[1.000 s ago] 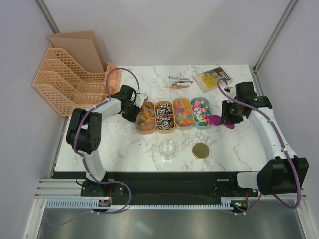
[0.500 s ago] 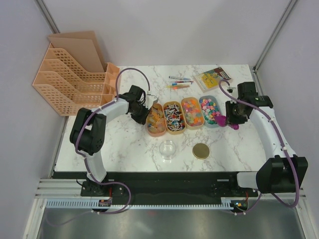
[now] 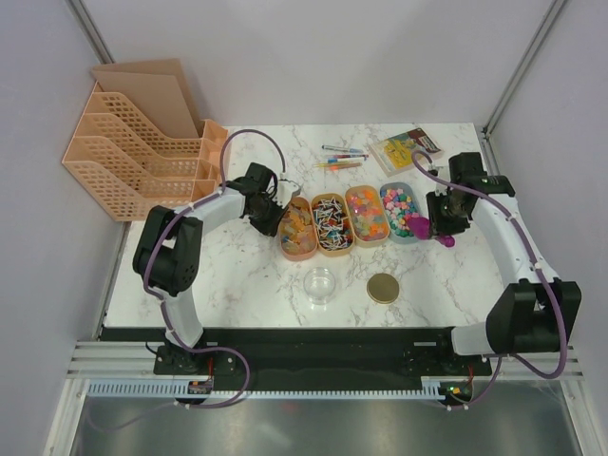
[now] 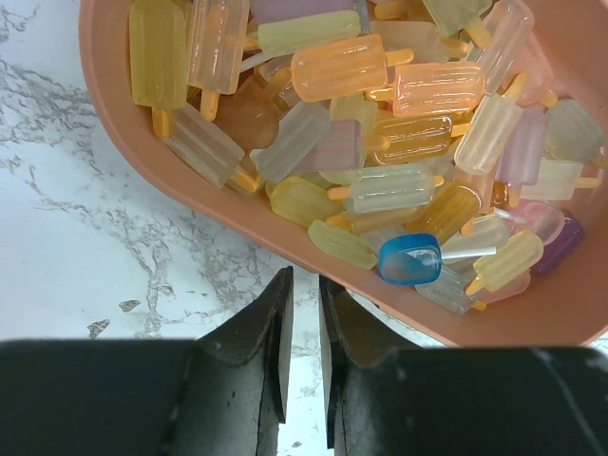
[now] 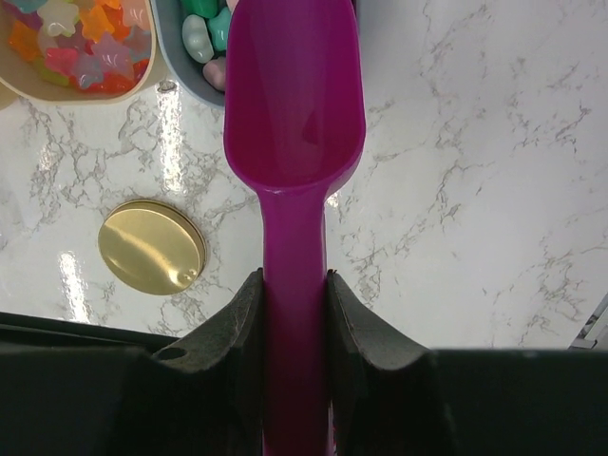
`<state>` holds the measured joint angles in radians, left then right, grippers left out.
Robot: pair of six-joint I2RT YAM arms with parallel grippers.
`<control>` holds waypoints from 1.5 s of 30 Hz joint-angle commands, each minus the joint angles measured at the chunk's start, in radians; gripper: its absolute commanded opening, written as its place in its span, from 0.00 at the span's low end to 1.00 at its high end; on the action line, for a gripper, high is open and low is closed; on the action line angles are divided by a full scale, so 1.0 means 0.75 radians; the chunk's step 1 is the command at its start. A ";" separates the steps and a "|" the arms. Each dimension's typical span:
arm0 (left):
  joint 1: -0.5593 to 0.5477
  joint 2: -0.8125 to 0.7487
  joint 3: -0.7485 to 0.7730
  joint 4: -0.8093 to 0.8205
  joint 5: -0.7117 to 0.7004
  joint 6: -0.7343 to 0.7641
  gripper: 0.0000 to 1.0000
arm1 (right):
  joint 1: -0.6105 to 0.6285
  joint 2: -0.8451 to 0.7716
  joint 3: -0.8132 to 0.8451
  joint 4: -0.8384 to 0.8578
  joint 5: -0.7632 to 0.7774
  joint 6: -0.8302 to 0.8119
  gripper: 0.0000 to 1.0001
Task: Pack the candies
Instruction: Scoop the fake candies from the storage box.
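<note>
No legible text, brand or number anywhere; print on the yellow packet too small.

White table with grey marble veining. Salmon tray of translucent yellow, orange and lilac candies, plus one blue candy. Glossy magenta scoop. Gold lid. Black left end effector, black right end effector. Peach lattice rack.
</note>
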<state>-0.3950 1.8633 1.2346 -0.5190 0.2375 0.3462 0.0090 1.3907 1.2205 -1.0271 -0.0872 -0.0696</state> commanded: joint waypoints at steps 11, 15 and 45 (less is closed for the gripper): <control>-0.007 -0.126 -0.059 0.113 0.015 -0.010 0.24 | 0.023 0.150 0.142 -0.042 0.045 -0.040 0.00; -0.009 -0.155 -0.065 0.076 0.013 0.003 0.24 | 0.062 0.195 0.160 -0.042 0.043 -0.044 0.00; 0.003 -0.110 -0.030 0.038 -0.002 0.003 0.25 | 0.109 0.578 0.365 0.011 -0.025 -0.022 0.00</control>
<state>-0.3950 1.7592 1.1683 -0.4919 0.2367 0.3462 0.0864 1.7817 1.4502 -1.0428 -0.0967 -0.0982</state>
